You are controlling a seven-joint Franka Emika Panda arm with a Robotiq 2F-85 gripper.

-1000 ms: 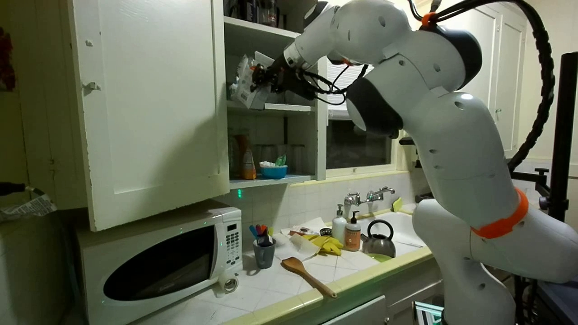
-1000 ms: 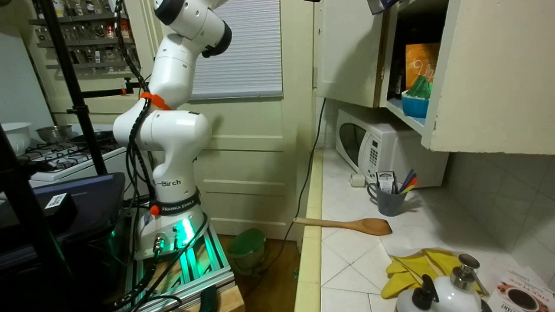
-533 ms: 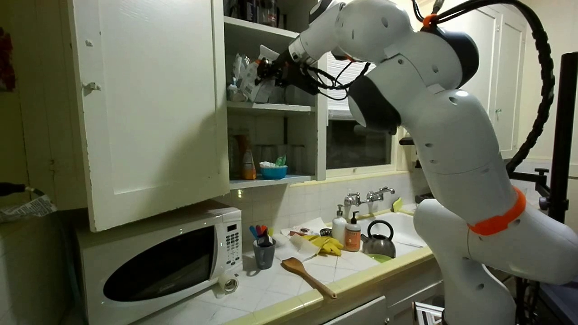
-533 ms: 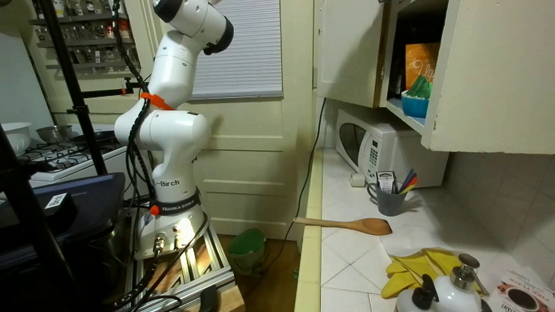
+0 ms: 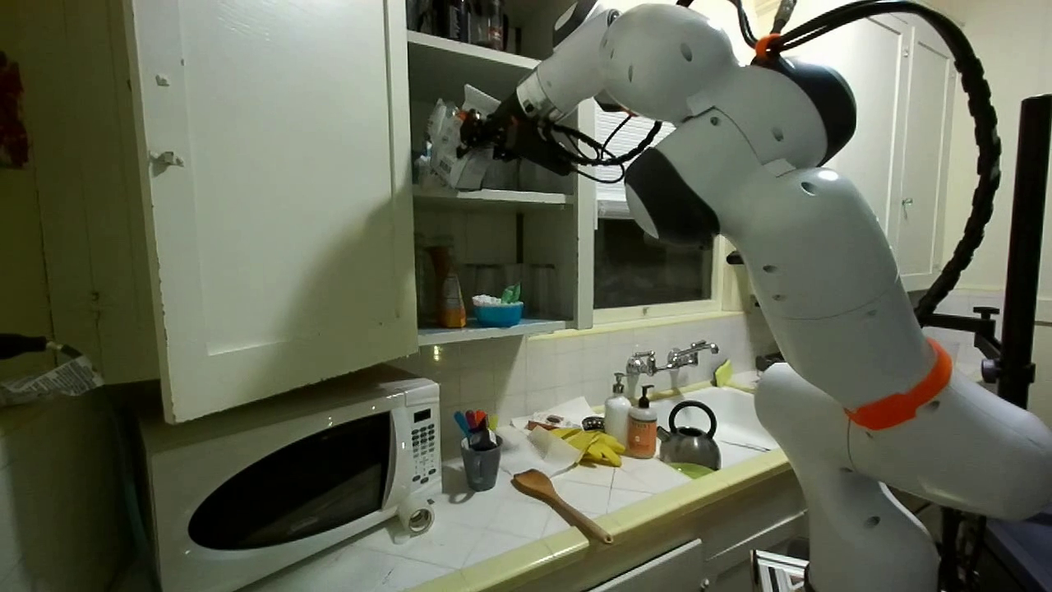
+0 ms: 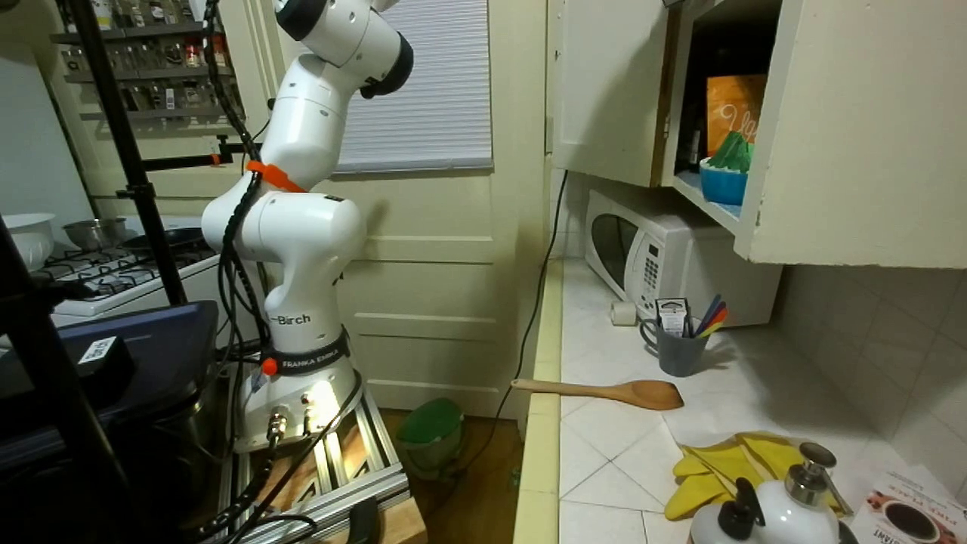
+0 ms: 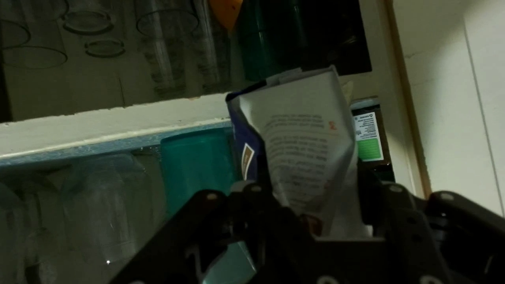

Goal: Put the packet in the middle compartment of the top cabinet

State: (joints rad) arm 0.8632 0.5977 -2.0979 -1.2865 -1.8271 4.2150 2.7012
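Packet [image 5: 454, 164] and gripper [image 5: 475, 136] sit slightly closer to the cabinet door [image 5: 279, 181], as seen in an exterior view, than they do half a second earlier, and the upper links of the arm [image 5: 822, 247] shift the same way. The fingers [image 7: 398, 213] stand on both sides of the packet and pinch it. Its pale back carries printed text, and a dark blue side shows next to that. It tilts at the mouth of the middle compartment [image 5: 460, 74] of the cabinet [image 5: 585, 263]; whether it touches the shelf [image 5: 526, 196] beneath, I cannot tell. Near it in the wrist view are a teal cup [image 7: 197, 165] and a dark container [image 7: 369, 138] with a white-and-green label. One compartment down, an orange pouch [image 6: 733, 106] stands beside a blue bowl [image 6: 721, 187]. Below the cabinet, the tiled desk [image 5: 501, 534] carries a white microwave [image 5: 312, 469], a gray mug [image 5: 481, 467] holding utensils [image 5: 471, 419] with colored handles, yellow rubber gloves [image 5: 600, 448] and a wooden spoon [image 5: 567, 510], its handle reaching past the edge. Two pump bottles [image 5: 641, 432] stand side by side near the gloves.
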